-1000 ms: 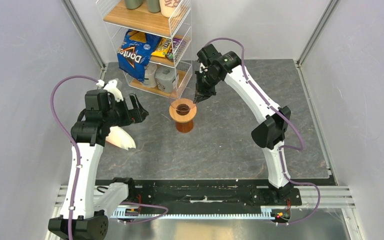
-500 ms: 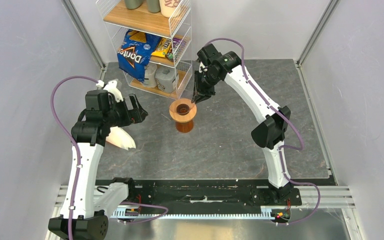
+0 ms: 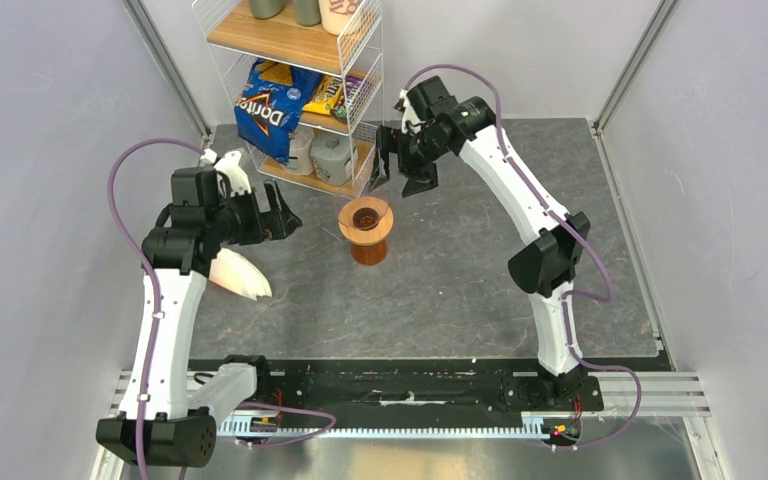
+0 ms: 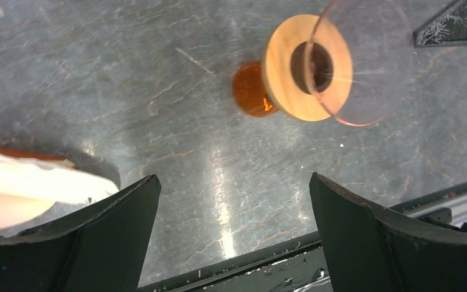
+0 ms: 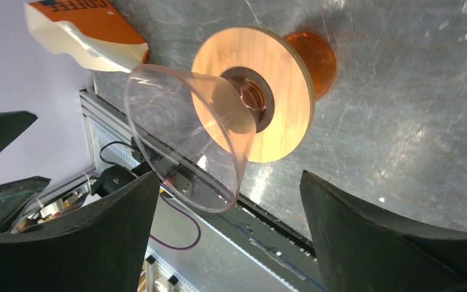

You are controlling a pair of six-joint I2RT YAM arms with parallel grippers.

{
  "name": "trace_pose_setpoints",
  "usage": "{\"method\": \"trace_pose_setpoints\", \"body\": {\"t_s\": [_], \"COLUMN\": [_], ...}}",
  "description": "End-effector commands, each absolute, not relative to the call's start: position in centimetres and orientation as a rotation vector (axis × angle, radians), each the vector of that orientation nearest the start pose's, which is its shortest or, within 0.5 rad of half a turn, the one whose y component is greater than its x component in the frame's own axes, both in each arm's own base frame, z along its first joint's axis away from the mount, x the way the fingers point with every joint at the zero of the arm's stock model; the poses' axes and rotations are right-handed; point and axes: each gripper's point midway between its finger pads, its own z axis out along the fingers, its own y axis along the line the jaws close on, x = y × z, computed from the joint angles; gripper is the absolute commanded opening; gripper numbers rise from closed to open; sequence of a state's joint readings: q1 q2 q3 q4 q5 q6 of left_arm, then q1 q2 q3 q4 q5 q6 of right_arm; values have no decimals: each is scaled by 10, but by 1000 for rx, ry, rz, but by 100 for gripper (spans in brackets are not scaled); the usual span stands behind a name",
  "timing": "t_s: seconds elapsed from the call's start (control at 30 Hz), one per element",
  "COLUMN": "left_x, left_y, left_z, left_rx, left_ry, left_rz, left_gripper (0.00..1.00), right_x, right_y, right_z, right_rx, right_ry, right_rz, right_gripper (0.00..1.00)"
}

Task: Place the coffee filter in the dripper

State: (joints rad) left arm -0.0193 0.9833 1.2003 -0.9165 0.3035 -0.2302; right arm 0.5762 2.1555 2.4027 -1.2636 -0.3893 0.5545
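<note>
Dripper (image 3: 365,228): one, centre of counter (image 3: 460,290), cone bare.
Filter stack (image 3: 238,275): one, left of it; I can't single out a coffee filter.
Left claw (image 3: 285,215), right claw (image 3: 400,175): both spread, empty.

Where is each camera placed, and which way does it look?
Top external: above and behind the arms, looking down on the table; both arms show.
Left wrist: on the left arm, facing down at the dripper; open left gripper shows.
Right wrist: same on the right arm; open right gripper shows.
Both wrist views share the dripper.
</note>
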Motion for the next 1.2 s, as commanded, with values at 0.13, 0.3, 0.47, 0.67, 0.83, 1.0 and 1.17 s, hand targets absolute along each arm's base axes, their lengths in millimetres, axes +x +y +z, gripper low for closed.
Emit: {"method": "trace_pose_setpoints", "body": {"t_s": [0.13, 0.3, 0.47, 0.67, 0.83, 1.0, 1.17], "left_x": [268, 280, 301, 325, 333, 333, 335], "left_y": [-103, -113, -117, -133, -144, -152, -159], "left_z": [309, 320, 304, 280, 260, 242, 235], "left_rx": [161, 194, 113, 112, 117, 85, 101], "left_ry": [2164, 2111, 2154, 2206, 2248, 2282, 2300], "left_rz": [-709, -782, -837, -983, -989, -1025, -1034], "left_gripper": [100, 100, 99, 82, 75, 65, 57], "right_x": [362, 367, 362, 366, 363, 361, 361], "right_y": [297, 271, 277, 296, 312, 322, 329], "right_z": [364, 380, 323, 284, 277, 270, 258], "right_rx": [-690, -656, -643, -629, -620, -607, -595], "right_ry": [2057, 1845, 2154, 2272, 2276, 2295, 2331], "right_rz": [965, 849, 922, 1054, 1155, 1245, 1278], "right_gripper": [97, 97, 97, 97, 97, 90, 78]}}
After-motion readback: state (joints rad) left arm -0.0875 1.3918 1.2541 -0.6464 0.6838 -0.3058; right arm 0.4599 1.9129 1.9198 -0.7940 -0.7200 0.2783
